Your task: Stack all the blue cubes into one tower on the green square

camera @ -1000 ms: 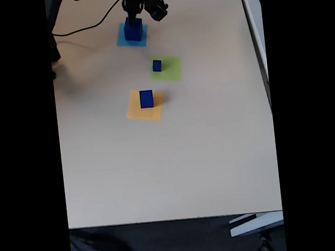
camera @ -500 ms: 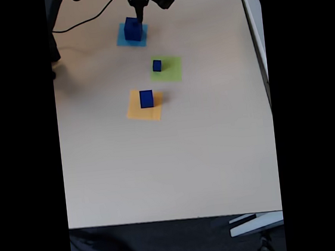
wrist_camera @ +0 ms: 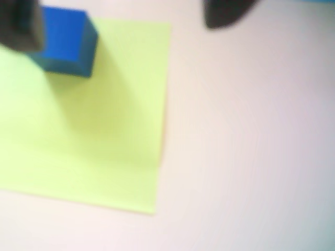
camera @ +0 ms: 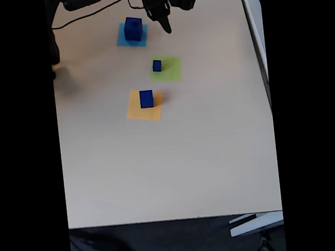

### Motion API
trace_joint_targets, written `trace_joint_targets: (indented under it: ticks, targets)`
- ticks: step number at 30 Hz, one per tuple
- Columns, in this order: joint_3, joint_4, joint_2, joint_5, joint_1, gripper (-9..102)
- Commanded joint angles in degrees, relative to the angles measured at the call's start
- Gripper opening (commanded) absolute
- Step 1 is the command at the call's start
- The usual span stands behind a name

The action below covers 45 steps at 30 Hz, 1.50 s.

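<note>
Gripper [camera: 165,25] has swung off the largest cube [camera: 133,28] toward the green square [camera: 169,69], apparently empty; centre over the small cube [wrist_camera: 65,42] first.

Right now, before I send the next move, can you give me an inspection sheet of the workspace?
Surface: pale beige table, bare apart from three paper squares.
Job's things: small dark-blue cube at the left edge of the light-green paper square in the fixed view; large dark-blue cube on the light-blue paper square; medium dark-blue cube on the orange-yellow paper square. No tower built.
Clutter: nothing seen.
Gripper: black gripper raised beside the large cube, holding nothing; part open.
Cables: black cable across the far left corner.
Surroundings: dark floor below the near edge.
</note>
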Motion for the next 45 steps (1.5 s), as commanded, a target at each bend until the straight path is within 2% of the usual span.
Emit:
trace_joint_targets:
  ticks: [1,2,4,6,9,20,23,34,45]
  targets:
    - [1.1,-2.6,4.7,-1.5,1.7,19]
    - [1.8,-2.9,4.5,-1.3,1.8,24]
    - [3.8,-2.9,4.4,0.4,1.8,27]
    - [6.3,-3.3,4.6,1.8,1.4,36]
    - [9.1,-3.4,4.5,4.5,0.4,39]
    - [12.4,-3.5,1.4,10.2,0.3,39]
    - [10.1,-3.3,-0.9,7.8,1.0,40]
    - [3.7,5.3,-5.9,8.3,2.4,38]
    - [3.4,7.6,-6.2,13.2,4.1,38]
